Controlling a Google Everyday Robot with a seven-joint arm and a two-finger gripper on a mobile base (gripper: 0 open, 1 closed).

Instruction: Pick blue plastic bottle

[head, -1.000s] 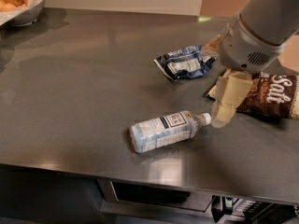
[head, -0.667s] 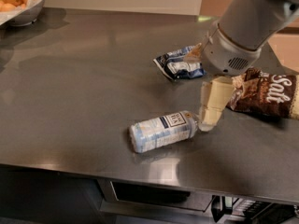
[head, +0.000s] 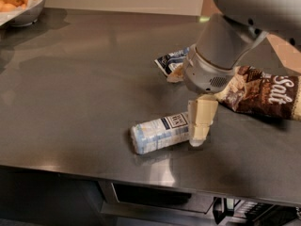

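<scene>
The blue plastic bottle [head: 160,132] lies on its side on the steel counter [head: 80,93], a clear bottle with a pale label and a dark blue square panel. My gripper [head: 190,117] hangs over its right, cap end. One cream finger [head: 202,121] stands in front of the cap end and hides the cap. The other finger [head: 176,74] shows behind, near the foil bag. The jaws are open and hold nothing.
A blue-and-white foil snack bag [head: 170,60] lies just behind the gripper. A brown-and-cream chip bag [head: 263,94] lies to its right. A bowl of round yellow fruit [head: 19,1] stands at the far left corner. The counter's front edge runs below the bottle.
My gripper has moved left and down, from beside the bottle's cap to over its cap end. The bottle has not moved.
</scene>
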